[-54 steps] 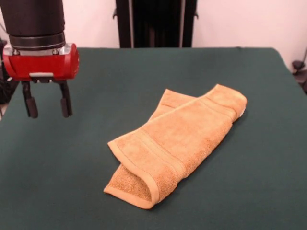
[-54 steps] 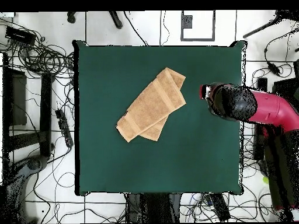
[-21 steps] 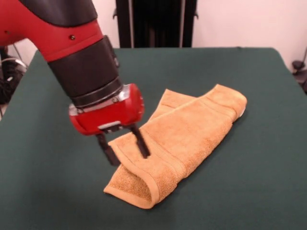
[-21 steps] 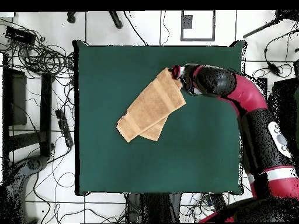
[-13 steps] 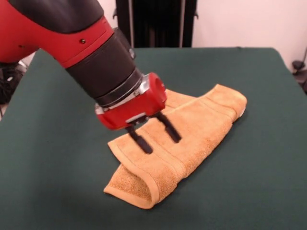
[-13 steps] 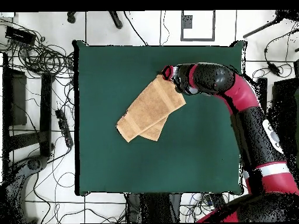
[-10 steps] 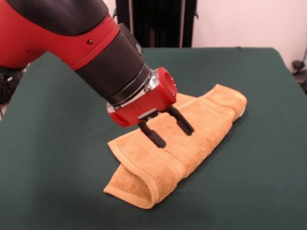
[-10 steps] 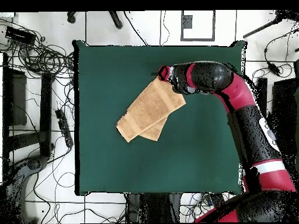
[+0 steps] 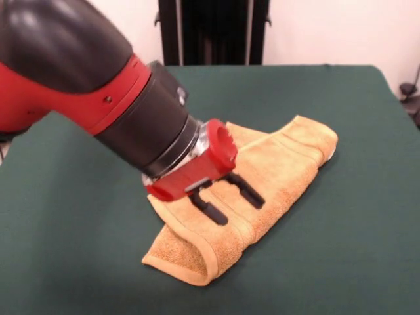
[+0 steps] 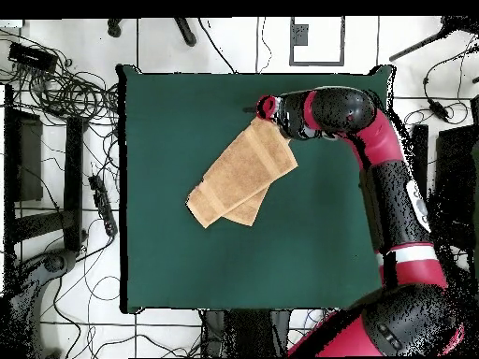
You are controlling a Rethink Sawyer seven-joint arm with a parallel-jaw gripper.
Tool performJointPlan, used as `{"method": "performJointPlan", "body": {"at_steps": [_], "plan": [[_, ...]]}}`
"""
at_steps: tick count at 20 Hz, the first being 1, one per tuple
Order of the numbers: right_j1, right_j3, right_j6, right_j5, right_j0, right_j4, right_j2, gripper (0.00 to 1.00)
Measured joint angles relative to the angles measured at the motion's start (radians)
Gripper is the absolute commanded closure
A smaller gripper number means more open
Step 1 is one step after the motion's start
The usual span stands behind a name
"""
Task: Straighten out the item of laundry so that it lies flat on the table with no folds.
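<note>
Towel: the orange-tan towel (image 9: 249, 190) lies folded on the green table (image 9: 79, 262), a long doubled strip running on a slant from the near left to the far right in the front view.
Fold: at the near-left end the top layer curls over a lower layer, and the hemmed edge makes a rounded loop there; a second layer peeks out along the far-left side.
Woven band: a flat band crosses the top layer near the curled end.
Far-right end: something small and white shows at the towel's edge there; it is too small to tell what it is.
Gripper: the gripper (image 9: 236, 200) points down at a slant over the near-left half of the towel, its two black fingers (image 9: 213, 211) spread apart, tips well above the cloth and not touching it, and nothing is held between them.
Arm: the red and black arm (image 9: 85, 85) comes in from the upper left of the front view.
Front view only: the curl of the fold, the band and the spread fingers.
Overhead view only: the towel (image 10: 245, 174) lies a little above the middle of the table (image 10: 309, 262), well clear of every edge; the arm (image 10: 393, 201) reaches up the table's right side and its wrist bends left to the towel's upper-right corner; the fingers are mostly hidden under the wrist.
Floor: cables (image 10: 56, 93) lie on the pale floor at the table's left.
Containers: not seen in either view.
</note>
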Motion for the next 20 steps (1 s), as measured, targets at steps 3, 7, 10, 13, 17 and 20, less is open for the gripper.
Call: {"method": "performJointPlan", "body": {"at_steps": [3,7,10,13,17,20], "plan": [[0.031,-0.057,-0.009,0.014,0.012,-0.007,0.002,0.0],[0.075,-0.138,-0.038,0.036,0.025,-0.018,0.004,0.0],[0.092,-0.17,-0.057,0.046,0.026,-0.02,0.004,0.0],[0.102,-0.191,-0.071,0.049,0.026,-0.022,0.004,0.0],[0.106,-0.199,-0.076,0.049,0.024,-0.026,0.004,0.0],[0.106,-0.197,-0.083,0.049,0.017,-0.042,0.004,0.0]]}}
